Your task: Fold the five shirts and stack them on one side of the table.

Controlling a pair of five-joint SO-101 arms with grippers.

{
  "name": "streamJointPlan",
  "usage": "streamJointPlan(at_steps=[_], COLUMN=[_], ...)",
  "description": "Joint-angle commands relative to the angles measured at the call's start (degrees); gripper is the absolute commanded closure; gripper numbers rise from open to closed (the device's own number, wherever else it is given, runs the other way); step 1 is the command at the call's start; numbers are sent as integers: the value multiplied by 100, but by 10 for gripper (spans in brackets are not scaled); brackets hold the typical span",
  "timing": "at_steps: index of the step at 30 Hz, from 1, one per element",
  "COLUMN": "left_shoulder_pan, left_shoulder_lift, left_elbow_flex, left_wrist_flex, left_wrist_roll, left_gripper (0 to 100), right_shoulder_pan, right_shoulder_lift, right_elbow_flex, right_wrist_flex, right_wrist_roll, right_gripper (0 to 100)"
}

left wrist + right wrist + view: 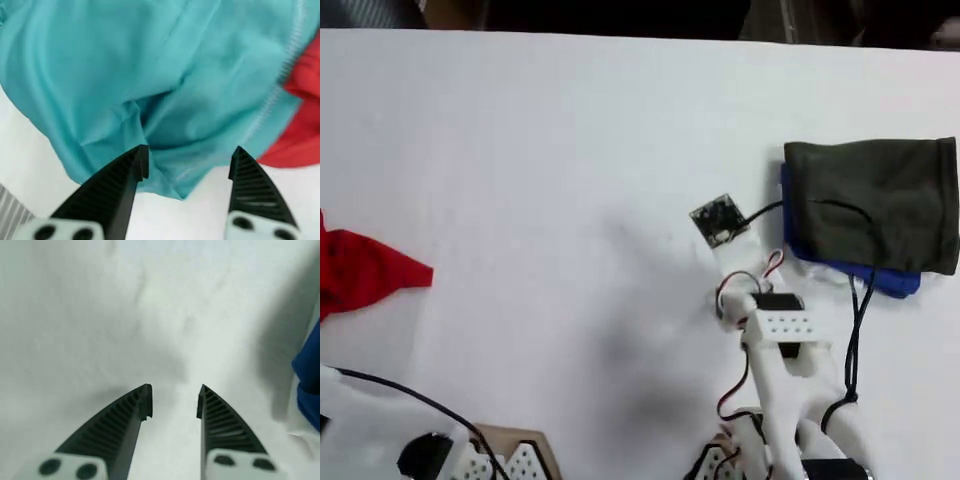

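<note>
Looking past your left gripper (191,150), you see its jaws spread wide and empty over a rumpled teal shirt (125,65), with a red shirt (300,135) touching the teal one's edge. Your right gripper (175,387) hangs over the bare white table (570,150), jaws apart and holding nothing, just beside a folded stack at the table's right side, where a dark olive shirt (875,200) lies on top of a blue shirt (890,282). From above, the red shirt lies crumpled at the table's left edge, well apart from that folded stack.
</note>
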State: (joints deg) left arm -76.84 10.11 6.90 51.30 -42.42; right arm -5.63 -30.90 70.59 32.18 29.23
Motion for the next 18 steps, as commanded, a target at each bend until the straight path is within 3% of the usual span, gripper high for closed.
streamJointPlan(at_steps=[1, 8, 16, 18], left_shoulder_pan=[-105, -273, -220, -202], left_shoulder_lift=[747, 2593, 4607, 4888], left_elbow_flex=[-1780, -4620, -6721, -7231], left_wrist_flex=[659, 1732, 2848, 3200], left_wrist_roll=[53, 53, -62, -70], left_gripper=[722, 722, 723, 770], right_shoulder_pan=[-22, -22, -22, -22], right_shoulder_lift=[-233, -233, -224, -224], right_elbow_flex=[18, 35, 44, 44], right_wrist_flex=[-180, -207, -207, -207], right_wrist_roll=[-9, -9, -9, -9], right_gripper=[846, 846, 846, 846])
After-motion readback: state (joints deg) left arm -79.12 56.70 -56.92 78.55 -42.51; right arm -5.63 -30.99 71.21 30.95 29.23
